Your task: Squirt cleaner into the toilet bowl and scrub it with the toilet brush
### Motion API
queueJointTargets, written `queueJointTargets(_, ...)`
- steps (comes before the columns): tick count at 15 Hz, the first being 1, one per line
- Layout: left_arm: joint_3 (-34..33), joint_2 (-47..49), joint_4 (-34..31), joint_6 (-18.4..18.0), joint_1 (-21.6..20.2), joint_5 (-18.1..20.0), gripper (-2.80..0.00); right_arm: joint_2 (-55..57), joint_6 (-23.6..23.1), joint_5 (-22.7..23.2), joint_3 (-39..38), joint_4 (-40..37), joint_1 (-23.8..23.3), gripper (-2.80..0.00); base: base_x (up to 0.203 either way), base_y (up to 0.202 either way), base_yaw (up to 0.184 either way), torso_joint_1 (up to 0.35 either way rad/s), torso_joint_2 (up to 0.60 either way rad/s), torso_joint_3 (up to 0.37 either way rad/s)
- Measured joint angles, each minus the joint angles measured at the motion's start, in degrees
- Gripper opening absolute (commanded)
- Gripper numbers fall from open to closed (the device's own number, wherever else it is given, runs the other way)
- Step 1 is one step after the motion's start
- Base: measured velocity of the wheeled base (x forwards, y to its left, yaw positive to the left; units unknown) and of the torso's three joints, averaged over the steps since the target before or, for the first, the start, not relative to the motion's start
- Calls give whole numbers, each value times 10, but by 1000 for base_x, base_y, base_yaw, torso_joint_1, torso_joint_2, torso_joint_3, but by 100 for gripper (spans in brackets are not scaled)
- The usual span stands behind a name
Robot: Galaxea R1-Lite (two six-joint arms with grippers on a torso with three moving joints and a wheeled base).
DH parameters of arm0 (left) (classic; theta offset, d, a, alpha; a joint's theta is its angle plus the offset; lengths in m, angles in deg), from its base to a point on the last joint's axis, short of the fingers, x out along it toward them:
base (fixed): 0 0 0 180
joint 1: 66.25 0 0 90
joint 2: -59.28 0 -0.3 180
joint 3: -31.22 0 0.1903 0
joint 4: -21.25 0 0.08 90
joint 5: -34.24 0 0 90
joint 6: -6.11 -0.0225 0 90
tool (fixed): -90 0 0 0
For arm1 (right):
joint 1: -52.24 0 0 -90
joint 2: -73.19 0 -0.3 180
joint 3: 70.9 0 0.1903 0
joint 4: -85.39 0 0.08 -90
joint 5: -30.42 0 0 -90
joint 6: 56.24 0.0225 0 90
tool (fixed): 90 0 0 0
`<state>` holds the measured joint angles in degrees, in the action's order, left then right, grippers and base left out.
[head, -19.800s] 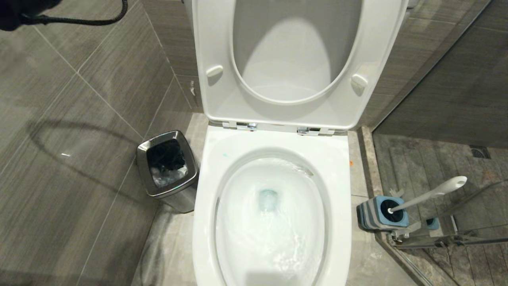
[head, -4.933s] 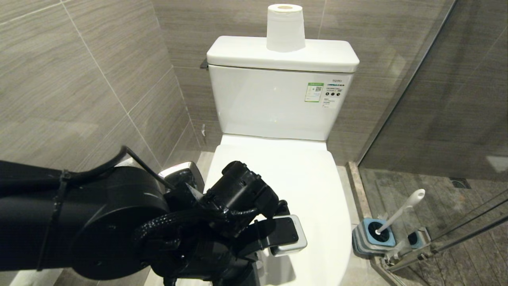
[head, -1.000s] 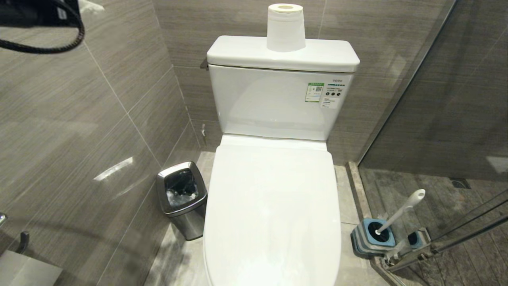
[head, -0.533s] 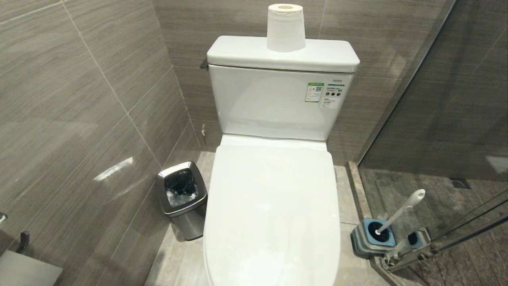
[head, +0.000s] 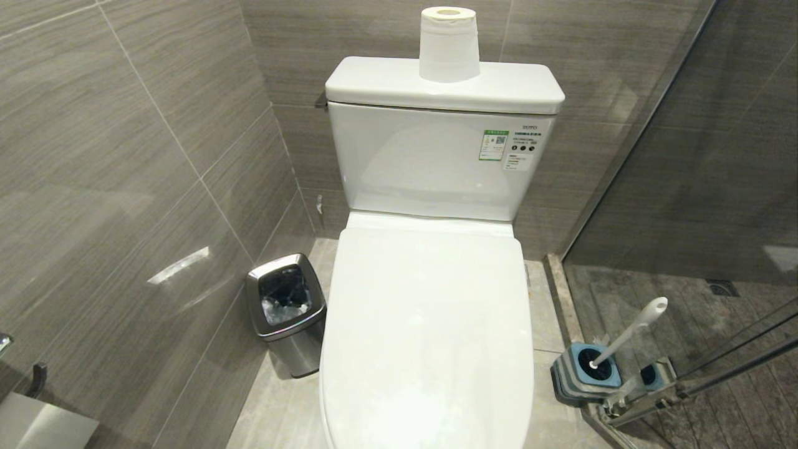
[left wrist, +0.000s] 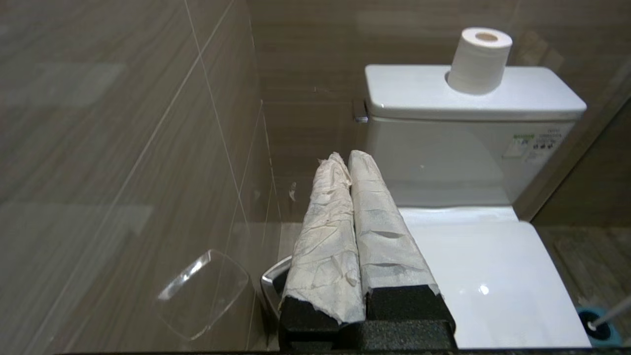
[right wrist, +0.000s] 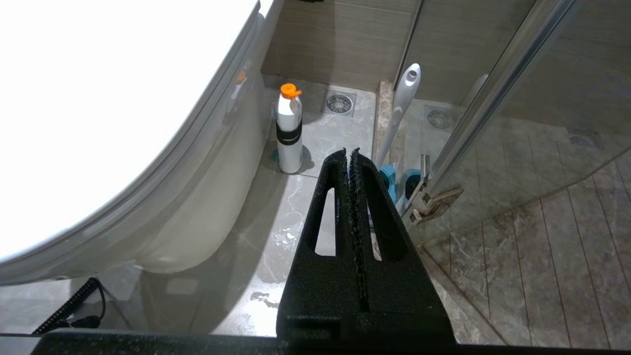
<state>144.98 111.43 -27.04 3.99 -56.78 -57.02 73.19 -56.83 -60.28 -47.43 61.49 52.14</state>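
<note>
Left wrist view: the left gripper (left wrist: 342,160), its paper-wrapped fingers (left wrist: 374,222) pressed together on nothing, hung clear of the toilet, pointing toward the tank (left wrist: 458,143) and the toilet paper roll (left wrist: 480,59) standing on it. A second earlier that arm had filled the head view's upper left corner; it had since left that view altogether. The lid (head: 430,337), raised during the flush some twenty seconds before, lay shut, so the toilet bowl was hidden and the scrubbing appeared finished. The right gripper (right wrist: 352,158), likewise closed and empty, hung low beside the pedestal. Beyond it the toilet brush (right wrist: 402,106) stood back in its blue holder (head: 589,368) on the floor right of the toilet, bristle head out of sight inside. A white bottle with an orange cap (right wrist: 289,130), probably the cleaner, stood by the base. A steel bin (head: 287,312) sat left of the toilet.
</note>
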Motion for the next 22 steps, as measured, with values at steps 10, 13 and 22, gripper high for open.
queueJointTargets(10,-362,-307,-9,7,-100,60,-280,0,0,0,0,0,0,-280,0,0,0,0,0,0)
queueJointTargets(13,-465,-380,-1,-6,-107,51,-280,0,0,0,0,0,0,-280,0,0,0,0,0,0)
queueJointTargets(22,-828,-516,278,-61,-100,-4,-280,0,0,0,0,0,0,-280,0,0,0,0,0,0)
